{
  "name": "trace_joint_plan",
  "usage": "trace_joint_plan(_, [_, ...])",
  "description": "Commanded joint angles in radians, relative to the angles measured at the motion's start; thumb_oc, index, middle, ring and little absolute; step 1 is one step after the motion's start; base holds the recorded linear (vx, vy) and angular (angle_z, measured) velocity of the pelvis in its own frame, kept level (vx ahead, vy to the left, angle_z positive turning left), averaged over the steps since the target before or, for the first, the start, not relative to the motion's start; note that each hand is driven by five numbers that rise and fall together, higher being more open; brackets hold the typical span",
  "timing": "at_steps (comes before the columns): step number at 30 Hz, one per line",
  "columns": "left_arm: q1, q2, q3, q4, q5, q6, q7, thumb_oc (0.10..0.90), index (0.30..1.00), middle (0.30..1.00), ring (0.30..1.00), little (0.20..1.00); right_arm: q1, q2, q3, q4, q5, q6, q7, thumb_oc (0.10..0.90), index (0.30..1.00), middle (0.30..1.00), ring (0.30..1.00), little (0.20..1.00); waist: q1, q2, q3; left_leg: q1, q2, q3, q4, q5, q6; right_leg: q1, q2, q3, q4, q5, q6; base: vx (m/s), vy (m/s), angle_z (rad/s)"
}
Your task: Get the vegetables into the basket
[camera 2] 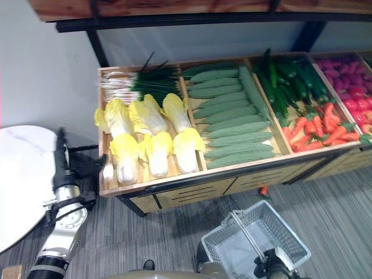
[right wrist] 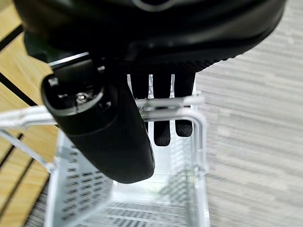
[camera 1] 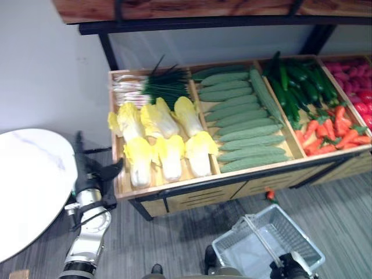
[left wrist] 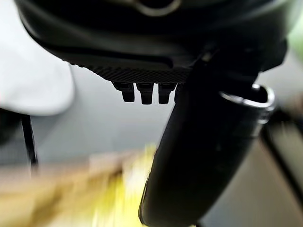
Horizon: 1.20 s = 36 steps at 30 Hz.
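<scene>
Left hand: my left hand (camera 1: 96,174) is raised just beside the near left corner of the wooden stand (camera 1: 192,185), fingers straight and loose, gripping nothing.
Right hand: my right hand (right wrist: 161,101) has its fingers hooked over the handles of the basket (camera 1: 290,232), so I am carrying it low on my right, above the grey floor (camera 1: 337,215).
Basket: light grey perforated plastic, nothing inside it that I can see.
Vegetables: all lie in the stand's compartments, except an orange-red one on the floor.
Leftmost compartment: yellow cabbages (camera 1: 160,139) in two rows, with spring onions (camera 1: 151,87) behind them.
Next compartment: pale green bumpy gourds (camera 1: 244,125), stacked lengthwise.
Third compartment: dark green cucumbers (camera 1: 299,84) at the back, orange carrots (camera 1: 331,133) at the front.
Rightmost compartment: red and pink produce (camera 1: 357,84), too small for me to name.
Beside me: a round white table (camera 1: 29,180) on my left, near my left arm.
</scene>
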Motion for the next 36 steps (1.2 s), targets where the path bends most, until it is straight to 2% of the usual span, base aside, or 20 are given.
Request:
trace_joint_plan(1, [-0.104, 0.068, 0.035, -0.022, 0.051, -0.078, -0.016, 0.9, 1.0, 1.0, 1.0, 1.0, -0.028, -0.044, 0.031, 0.046, -0.006, -0.019, -0.028, 0.4, 0.3, 0.3, 0.3, 0.3, 0.012, -0.042, -0.027, -0.045, 0.036, -0.029, 0.0, -0.009, -0.018, 0.039, -0.11, 0.004, 0.005, -0.047, 0.115, 0.02, -0.016, -0.07])
trace_joint_plan(6, [-0.134, 0.041, -0.029, -0.002, 0.049, -0.071, -0.033, 0.9, 1.0, 1.0, 1.0, 1.0, -0.028, -0.037, 0.033, 0.038, -0.003, -0.023, -0.036, 0.4, 0.3, 0.3, 0.3, 0.3, 0.0, -0.041, -0.031, -0.041, 0.045, -0.013, 0.0, -0.007, -0.022, 0.034, -0.098, 0.017, 0.005, -0.05, 0.111, 0.02, -0.03, -0.11])
trace_joint_plan(13, [-0.144, 0.011, -0.033, 0.043, 0.07, -0.047, 0.004, 0.9, 1.0, 1.0, 1.0, 1.0, -0.022, -0.033, 0.032, 0.045, -0.003, -0.018, -0.051, 0.4, 0.3, 0.3, 0.3, 0.3, -0.006, -0.042, -0.035, -0.036, 0.049, -0.008, 0.0, -0.008, -0.023, 0.038, -0.091, 0.022, 0.005, -0.055, 0.108, 0.02, -0.022, -0.03])
trace_joint_plan(24, [-0.177, -0.034, -0.064, 0.245, 0.112, 0.032, 0.045, 0.9, 1.0, 1.0, 1.0, 1.0, -0.017, -0.02, 0.047, 0.054, -0.013, -0.012, -0.07, 0.4, 0.3, 0.3, 0.3, 0.3, -0.017, -0.045, -0.044, -0.025, 0.053, 0.003, 0.0, -0.011, -0.024, 0.045, -0.085, 0.028, 0.005, -0.059, 0.107, 0.01, -0.007, -0.01])
trace_joint_plan(25, [-0.198, -0.042, -0.071, 0.299, 0.128, 0.06, 0.064, 0.9, 1.0, 1.0, 1.0, 1.0, -0.019, -0.021, 0.051, 0.059, -0.021, -0.006, -0.075, 0.4, 0.3, 0.3, 0.3, 0.3, -0.021, -0.044, -0.047, -0.023, 0.053, 0.005, 0.0, -0.012, -0.023, 0.045, -0.084, 0.03, 0.005, -0.059, 0.107, 0.0, 0.0, 0.0])
trace_joint_plan(29, [-0.211, -0.059, -0.073, 0.357, 0.123, 0.089, 0.073, 0.9, 1.0, 1.0, 1.0, 1.0, -0.02, -0.02, 0.057, 0.058, -0.024, -0.002, -0.078, 0.4, 0.3, 0.3, 0.3, 0.3, -0.024, -0.044, -0.049, -0.019, 0.054, 0.009, 0.0, -0.013, -0.022, 0.046, -0.083, 0.031, 0.005, -0.058, 0.107, 0.0, 0.0, 0.0])
trace_joint_plan(30, [-0.221, -0.06, -0.084, 0.388, 0.138, 0.109, 0.072, 0.851, 0.931, 0.931, 0.931, 0.931, -0.022, -0.023, 0.06, 0.054, -0.027, 0.002, -0.079, 0.4, 0.3, 0.3, 0.3, 0.3, -0.027, -0.044, -0.05, -0.018, 0.054, 0.011, 0.0, -0.015, -0.023, 0.045, -0.082, 0.033, 0.005, -0.059, 0.108, 0.0, 0.0, 0.0])
trace_joint_plan(31, [-0.222, -0.06, -0.084, 0.389, 0.138, 0.109, 0.072, 0.747, 0.786, 0.786, 0.786, 0.786, -0.022, -0.023, 0.06, 0.054, -0.027, 0.002, -0.079, 0.4, 0.3, 0.3, 0.3, 0.3, -0.026, -0.044, -0.05, -0.018, 0.054, 0.011, 0.0, -0.015, -0.023, 0.045, -0.082, 0.033, 0.005, -0.058, 0.108, 0.0, 0.0, 0.0])
trace_joint_plan(32, [-0.225, -0.061, -0.09, 0.4, 0.138, 0.117, 0.061, 0.402, 0.303, 0.303, 0.303, 0.303, -0.025, -0.024, 0.059, 0.055, -0.026, 0.004, -0.078, 0.4, 0.3, 0.3, 0.3, 0.3, -0.027, -0.043, -0.051, -0.017, 0.054, 0.012, 0.0, -0.015, -0.023, 0.045, -0.082, 0.033, 0.005, -0.058, 0.108, 0.0, 0.0, 0.0])
trace_joint_plan(36, [-0.226, -0.058, -0.084, 0.427, 0.129, 0.135, 0.041, 0.4, 0.3, 0.3, 0.3, 0.3, -0.023, -0.03, 0.059, 0.054, -0.028, 0.01, -0.072, 0.4, 0.3, 0.3, 0.3, 0.3, -0.028, -0.041, -0.053, -0.012, 0.055, 0.017, 0.0, -0.016, -0.023, 0.05, -0.082, 0.032, 0.005, -0.06, 0.108, 0.0, 0.0, 0.0])
